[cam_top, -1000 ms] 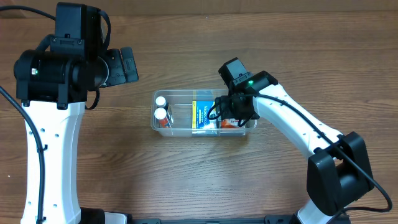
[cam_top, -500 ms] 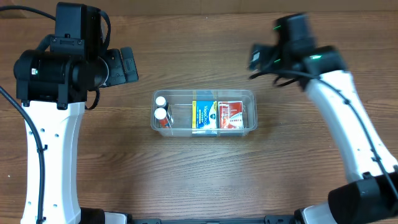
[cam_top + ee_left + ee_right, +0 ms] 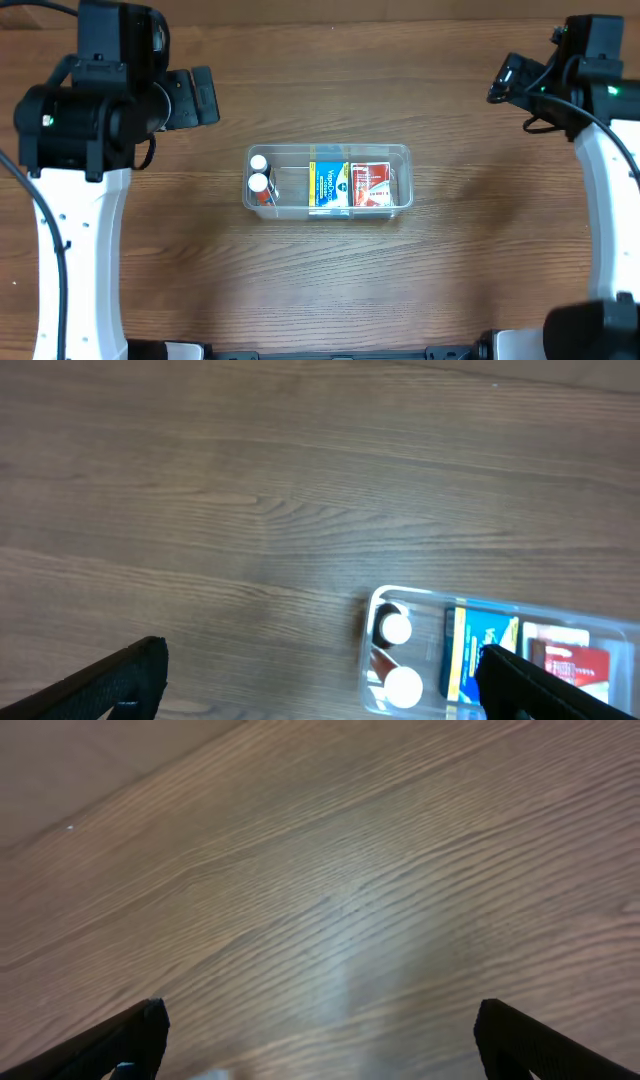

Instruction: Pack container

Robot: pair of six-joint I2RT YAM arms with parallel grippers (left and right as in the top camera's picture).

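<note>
Container [image 3: 292, 190] sits mid-table [image 3: 330, 270], long side running left to right. It's a clear, shallow plastic tub with rounded corners and a raised rim, and I can read the wood grain through its bare floor. At the left end are two white-capped bottles [image 3: 257, 183], one farther and one nearer, caps facing the overhead camera. Right of a bare gap is a blue box [image 3: 327, 186], and a red-and-white box [image 3: 370, 184] lies just beside it at the right end. I can't tell whether the two boxes touch. Bare wood shows on all four sides of the tub, with the widest stretches to the left and right. The left gripper [image 3: 195, 97] hangs far-left of the tub, well apart from it, with the left arm [image 3: 85, 220] running down the left edge. In the left wrist view its jaws are spread wide, nothing between them [image 3: 322, 655], and the tub [image 3: 430, 596] lies low right, partly cut by the frame and by the right-hand finger [image 3: 545, 685]. The right gripper [image 3: 510, 78] is out at the far right, also well apart, with the right arm [image 3: 610, 190] along the right edge. Its jaws are spread too, holding nothing [image 3: 320, 1010], with only wood below. A paler band crosses the top-left corner of the right wrist view; I can't tell if it's a table edge.
</note>
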